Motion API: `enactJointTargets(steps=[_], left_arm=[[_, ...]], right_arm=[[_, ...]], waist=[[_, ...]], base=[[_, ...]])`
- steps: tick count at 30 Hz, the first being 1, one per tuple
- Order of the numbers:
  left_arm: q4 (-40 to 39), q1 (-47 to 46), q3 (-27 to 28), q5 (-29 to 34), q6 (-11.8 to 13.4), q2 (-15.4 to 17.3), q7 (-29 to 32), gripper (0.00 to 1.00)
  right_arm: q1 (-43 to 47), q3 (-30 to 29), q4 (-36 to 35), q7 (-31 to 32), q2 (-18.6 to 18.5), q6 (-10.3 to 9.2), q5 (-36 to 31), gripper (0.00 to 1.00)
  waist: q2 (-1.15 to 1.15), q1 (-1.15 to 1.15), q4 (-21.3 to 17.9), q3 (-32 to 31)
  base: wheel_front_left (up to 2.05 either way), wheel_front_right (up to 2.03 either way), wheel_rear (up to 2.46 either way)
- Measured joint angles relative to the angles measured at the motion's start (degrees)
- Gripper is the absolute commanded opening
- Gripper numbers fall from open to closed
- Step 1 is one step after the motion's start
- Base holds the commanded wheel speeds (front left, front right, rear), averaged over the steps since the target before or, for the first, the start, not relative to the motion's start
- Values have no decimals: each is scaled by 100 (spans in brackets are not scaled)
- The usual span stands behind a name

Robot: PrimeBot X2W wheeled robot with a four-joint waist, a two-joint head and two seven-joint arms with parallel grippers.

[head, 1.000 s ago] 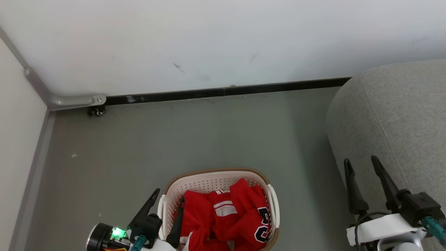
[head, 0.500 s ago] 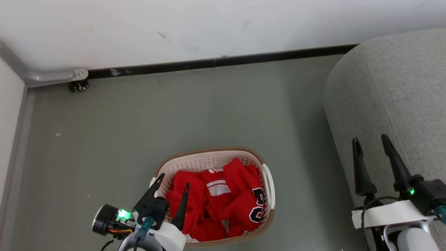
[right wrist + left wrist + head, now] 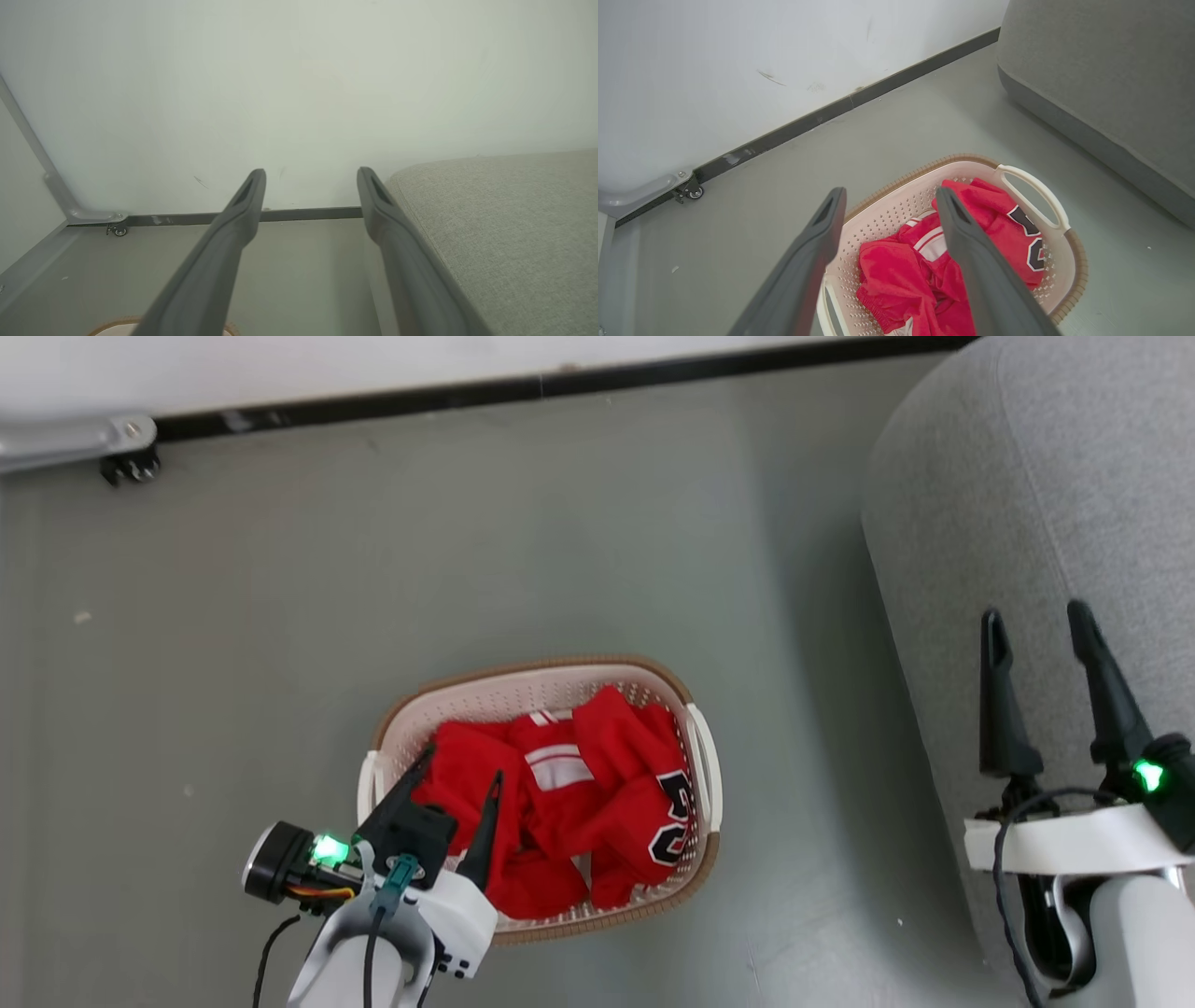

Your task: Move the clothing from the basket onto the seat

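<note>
Red clothing (image 3: 569, 798) (image 3: 901, 275) with white stripes and a black number lies bunched in the cream basket (image 3: 695, 859) (image 3: 1036, 184) on the floor. Over the basket's near-left corner hangs my left gripper (image 3: 459, 775) (image 3: 888, 196), open, its fingers spread above the red fabric and holding nothing. On the right the light-grey seat (image 3: 1074, 476) (image 3: 1101, 70) (image 3: 504, 224) rises beside the basket. My right gripper (image 3: 1034, 614) (image 3: 310, 175) is open and empty over the seat's left edge.
Grey floor (image 3: 420, 569) surrounds the basket. A white wall with a black baseboard (image 3: 523, 390) runs along the far side. At the far left, a metal bracket with a small caster (image 3: 126, 467) sits at the wall's foot.
The head camera has tilted downward, so the whole scene has slid up the picture. My left gripper now sits further over the basket's near-left part. Both grippers stay open.
</note>
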Motion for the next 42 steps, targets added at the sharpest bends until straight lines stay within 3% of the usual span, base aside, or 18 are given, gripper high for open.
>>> enactJointTargets(steps=[23, 42], left_arm=[[632, -966, -118, 275, 73, 44, 0, 100], [1250, -1368, -257, 456, 66, 166, 0, 100]], right_arm=[[-1145, -10, -171, -58, -20, 0, 46, 100], [-2067, 54, 71, -109, -36, 0, 111, 100]], waist=[[0, 0, -274, 1362], [0, 0, -455, 2029]], base=[[0, 0, 0], [0, 0, 0]])
